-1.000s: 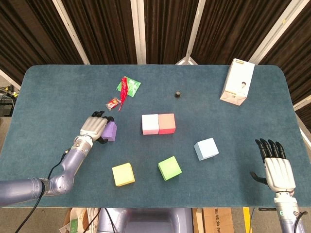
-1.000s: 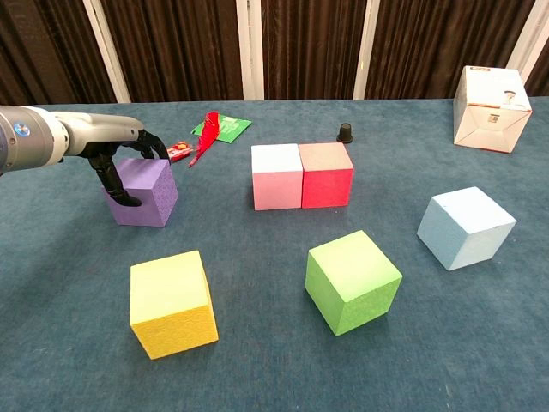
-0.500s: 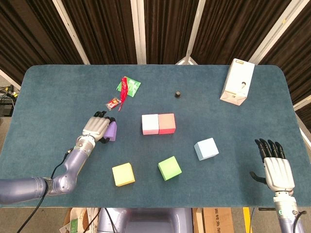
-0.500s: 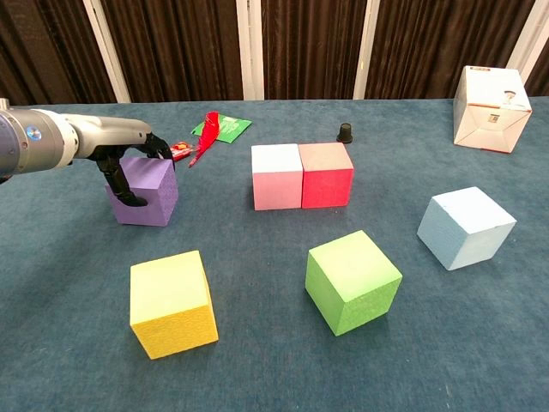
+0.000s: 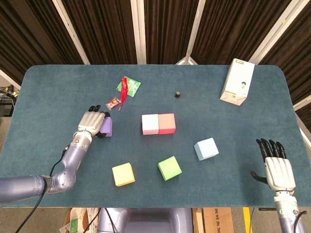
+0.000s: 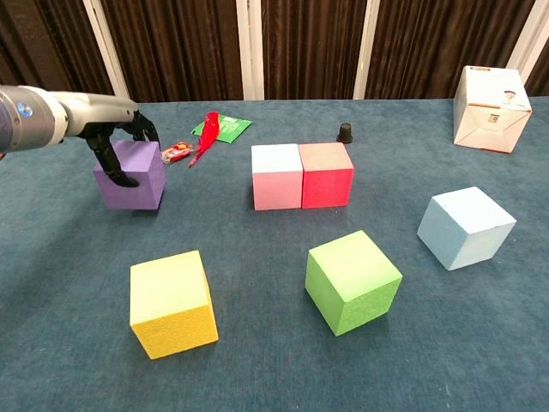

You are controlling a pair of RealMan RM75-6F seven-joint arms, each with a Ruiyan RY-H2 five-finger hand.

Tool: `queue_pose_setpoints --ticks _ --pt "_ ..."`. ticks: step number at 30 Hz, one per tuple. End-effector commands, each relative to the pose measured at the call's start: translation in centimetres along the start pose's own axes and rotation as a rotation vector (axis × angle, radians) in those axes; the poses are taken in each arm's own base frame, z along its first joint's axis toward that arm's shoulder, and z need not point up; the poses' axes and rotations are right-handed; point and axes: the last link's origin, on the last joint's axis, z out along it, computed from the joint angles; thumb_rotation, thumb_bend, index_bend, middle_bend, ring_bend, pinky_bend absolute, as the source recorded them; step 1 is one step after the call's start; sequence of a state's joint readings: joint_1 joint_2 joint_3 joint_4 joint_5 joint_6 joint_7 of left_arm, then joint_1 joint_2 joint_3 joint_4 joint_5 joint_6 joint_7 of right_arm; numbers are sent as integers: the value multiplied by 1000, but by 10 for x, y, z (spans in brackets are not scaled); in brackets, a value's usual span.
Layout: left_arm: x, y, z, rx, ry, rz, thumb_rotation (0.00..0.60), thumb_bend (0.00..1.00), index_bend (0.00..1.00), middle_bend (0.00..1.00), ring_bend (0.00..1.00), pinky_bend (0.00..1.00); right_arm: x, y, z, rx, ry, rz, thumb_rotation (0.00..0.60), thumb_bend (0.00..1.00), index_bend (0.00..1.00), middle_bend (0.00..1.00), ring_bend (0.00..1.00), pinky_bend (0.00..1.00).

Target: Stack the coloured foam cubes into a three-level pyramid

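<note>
Purple cube (image 6: 131, 175) sits at the left of the blue desk (image 5: 58, 92), gripped by the left robot hand (image 5: 93, 121): dark thumb on its near face, fingers (image 6: 110, 160) behind its far face in the chest view. Whether it rests on the desk or is raised a little, cannot tell.

Pink cube (image 6: 276, 176) and red cube (image 6: 326, 174) stand side by side, touching, near the desk's middle. Green cube (image 6: 352, 281) lies nearer the robot, turned at an angle; yellow cube (image 6: 171, 302) to its left, well apart. Light blue cube (image 6: 466, 227) off to the right, also turned.

Right robot hand (image 5: 278, 166) seen only in the head view, at the near right edge of the desk, fingers straight and spread, holding nothing.

Far side: white carton (image 5: 237, 81) at the right, small black cap (image 5: 178, 93) behind the red cube, red and green wrappers (image 5: 127, 87) behind the purple cube.
</note>
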State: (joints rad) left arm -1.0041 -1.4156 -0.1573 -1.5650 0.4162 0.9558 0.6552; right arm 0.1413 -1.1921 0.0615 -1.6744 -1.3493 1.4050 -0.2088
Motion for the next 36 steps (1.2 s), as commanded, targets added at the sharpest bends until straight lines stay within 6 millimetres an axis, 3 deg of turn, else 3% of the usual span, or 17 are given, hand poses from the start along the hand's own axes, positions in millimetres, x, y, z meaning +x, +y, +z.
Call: queue_pose_setpoints --ticks 1,8,18,36 --pt "14 8 6 17 25 -20 600 401 354 368 0 0 -1 0 1 -2 -2 0 600 191 86 107 0 0" --pt "27 43 14 -3 33 -117 600 399 347 357 0 0 -4 1 4 -13 -14 -6 600 190 86 107 0 0" --pt "23 84 19 -27 -13 -113 600 396 335 337 0 0 -4 2 5 -18 -16 -7 600 191 86 107 0 0" --pt "14 98 29 -22 -15 -119 600 387 312 287 0 0 -2 6 5 -27 -13 5 600 190 86 107 0 0"
